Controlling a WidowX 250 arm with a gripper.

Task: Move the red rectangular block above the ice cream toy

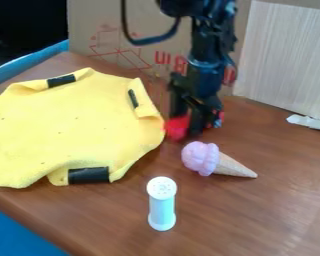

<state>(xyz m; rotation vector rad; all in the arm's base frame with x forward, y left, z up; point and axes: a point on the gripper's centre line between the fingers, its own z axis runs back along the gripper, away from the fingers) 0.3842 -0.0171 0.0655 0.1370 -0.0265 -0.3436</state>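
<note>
Red and blurred, the rectangular block (177, 128) is right down at the black robot claw (188, 128), and whether that claw is wide, narrow or gripping it, I can't tell! Yellow cloth with black patches (76, 127) spreads just beside them on the brown wooden tabletop (243, 215), the pink-scooped ice cream toy (201, 158) lies near, and the white-topped, pale blue shaker (162, 204) is nearer the camera

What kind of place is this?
Probably a robot test table: a black arm hangs over a wooden tabletop with a toy ice cream cone, and cardboard stands behind.
</note>
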